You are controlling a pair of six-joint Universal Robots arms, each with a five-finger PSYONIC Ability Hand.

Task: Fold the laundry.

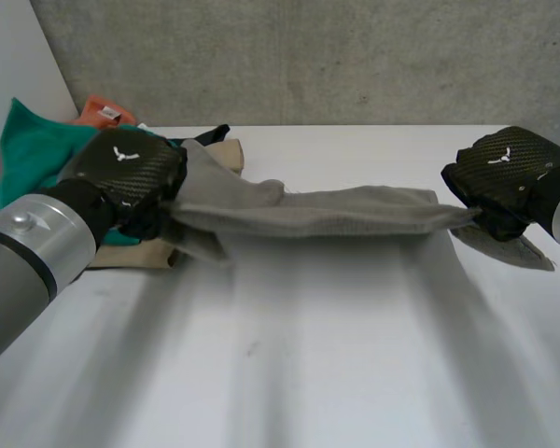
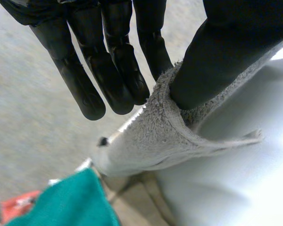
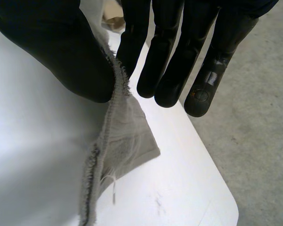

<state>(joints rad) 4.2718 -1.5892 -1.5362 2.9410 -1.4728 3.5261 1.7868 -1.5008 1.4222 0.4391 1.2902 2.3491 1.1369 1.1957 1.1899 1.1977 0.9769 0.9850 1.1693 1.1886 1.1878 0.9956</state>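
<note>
Grey towel [image 1: 336, 213]: stretched over white table [image 1: 308, 364], 9 to 3 o'clock. Left hand [image 1: 131, 168] pinches the 9 o'clock end, thumb against straight fingers; right hand [image 1: 504, 177] likewise at 3. Laundry pile [image 1: 28, 154]: 10 o'clock. Step: spreading. Next likely needs an even lowering, laid flat.

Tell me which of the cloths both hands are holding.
The grey towel, stretched between the left hand and right hand; the green cloth, orange cloth and beige cloth lie piled, unheld.

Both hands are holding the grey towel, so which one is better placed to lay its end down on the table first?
Probably the right hand: it pinches an end of the towel over bare table, while the left hand holds its end above the clothes pile.
</note>
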